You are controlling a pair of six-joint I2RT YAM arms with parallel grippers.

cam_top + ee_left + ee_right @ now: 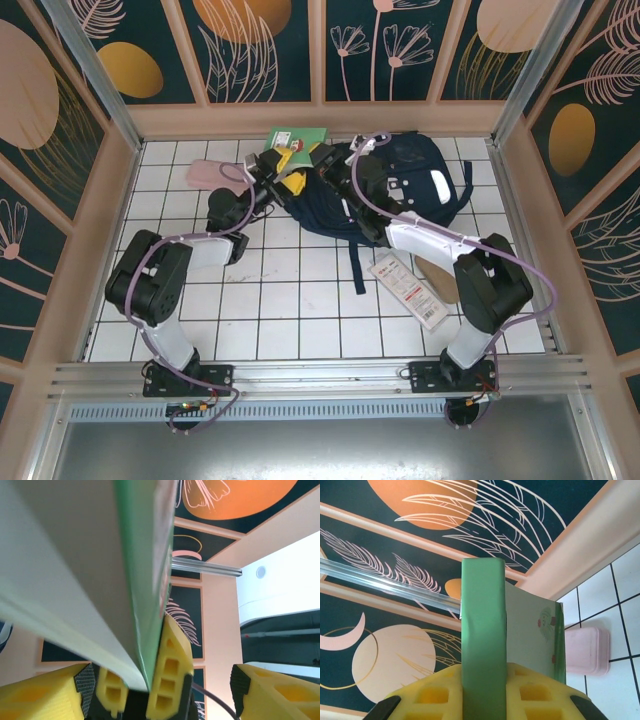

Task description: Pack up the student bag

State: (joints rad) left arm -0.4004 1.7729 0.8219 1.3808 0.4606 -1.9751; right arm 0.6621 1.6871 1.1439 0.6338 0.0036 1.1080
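Fingers, yellow, sit either side of a green book on my right wrist feed. The right end effector is clamped on the book's spine edge, which stands upright through the middle of the picture. Past it, a pink case lies on the white tiled surface near the back wall.

Left wrist feed: the book runs close past the lens, pale cover to the left, green edge toward the middle. The left end effector is spread wide, one yellow finger at each lower corner, and the book passes between them. I cannot tell whether either finger touches it. Between them I see two more yellow fingers pinching the book's lower end.

Top feed: the student bag lies on the far half of the surface, right of centre, with its grey-white patch facing up. Both arms reach to its left end, where the book is held at the bag's far-left corner. The pink case lies further left, near the back wall. A flat white packet with red print lies on the near side of the bag. A tan item is just beside it, partly under the right arm.
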